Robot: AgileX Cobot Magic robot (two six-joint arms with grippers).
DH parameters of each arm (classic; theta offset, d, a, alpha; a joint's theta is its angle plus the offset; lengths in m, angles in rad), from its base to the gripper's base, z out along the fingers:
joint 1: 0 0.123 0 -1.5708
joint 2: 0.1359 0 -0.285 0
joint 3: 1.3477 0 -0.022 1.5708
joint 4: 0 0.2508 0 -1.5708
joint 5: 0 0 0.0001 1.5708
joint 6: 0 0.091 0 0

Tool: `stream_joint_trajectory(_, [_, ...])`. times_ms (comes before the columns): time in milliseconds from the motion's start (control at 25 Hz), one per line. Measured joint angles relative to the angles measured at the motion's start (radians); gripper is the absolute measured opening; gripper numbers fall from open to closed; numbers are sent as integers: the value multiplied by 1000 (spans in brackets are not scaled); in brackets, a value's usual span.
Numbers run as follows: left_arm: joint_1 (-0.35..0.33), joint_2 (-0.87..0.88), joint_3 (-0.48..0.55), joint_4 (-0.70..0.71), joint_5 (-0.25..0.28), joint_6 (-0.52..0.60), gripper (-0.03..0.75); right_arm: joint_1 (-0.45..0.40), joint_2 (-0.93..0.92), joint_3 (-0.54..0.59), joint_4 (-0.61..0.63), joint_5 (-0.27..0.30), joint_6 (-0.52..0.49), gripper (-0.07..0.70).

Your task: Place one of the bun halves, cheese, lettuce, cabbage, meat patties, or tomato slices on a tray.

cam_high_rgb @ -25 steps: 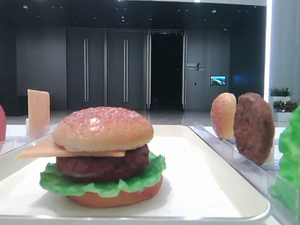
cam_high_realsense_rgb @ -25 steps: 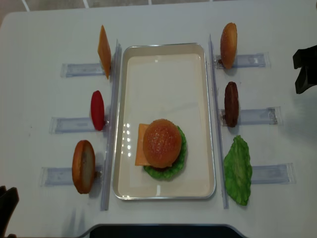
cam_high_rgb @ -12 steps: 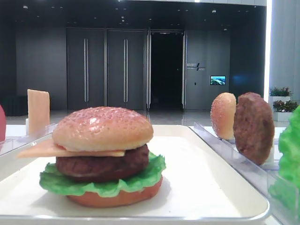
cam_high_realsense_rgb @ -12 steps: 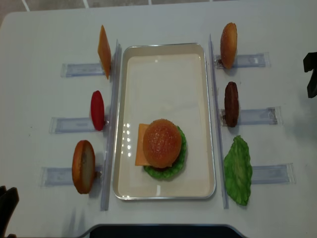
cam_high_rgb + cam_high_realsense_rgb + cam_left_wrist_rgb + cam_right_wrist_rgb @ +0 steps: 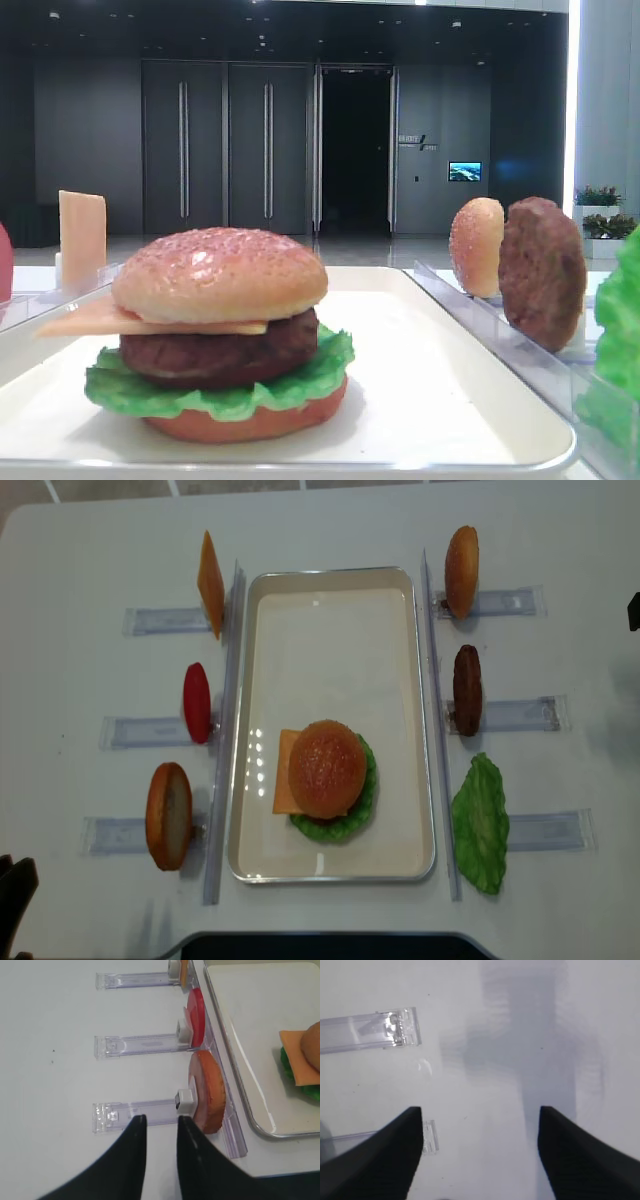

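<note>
Low front view: the assembled burger sits on your shallow cream-white rectangular tray (image 5: 480, 400): domed golden-brown bun top (image 5: 220, 275), thin pale-orange cheese slice (image 5: 95, 318), dark brown grainy patty (image 5: 220, 350), ruffled green lettuce (image 5: 220, 392), orange-red base layer (image 5: 245, 422). To the right, a spare bun half (image 5: 477, 246) and a spare brown patty (image 5: 542, 272) stand upright in the clear slotted rack (image 5: 500, 335).

Right wrist view: right gripper (image 5: 480, 1155), jaws wide apart, empty, over bare white worktop (image 5: 510, 1035), beside the ends of the clear holders (image 5: 370, 1035).

Left wrist view: left gripper (image 5: 160, 1160), jaws nearly together, gripping nothing, parked beside the upright bun half (image 5: 207, 1091); red tomato disc (image 5: 196, 1016) one slot further.

Overhead view: stack at the tray's near end, lettuce leaf (image 5: 480, 823) standing upright in the clear holder right of the tray.

My read: stack looks complete, both arms clear. If you want another piece, the right arm must go back in to the patty or bun, jaws open, and straddle it.
</note>
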Motion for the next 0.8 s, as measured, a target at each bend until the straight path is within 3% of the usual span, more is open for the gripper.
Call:
stream_joint_trajectory(480, [0,0,0,0,0,0,159,0,-4,3,-31,0,1,491])
stream_joint_trajectory(800, [0,0,0,0,0,0,159,0,-173,121,-24,2,2,491])
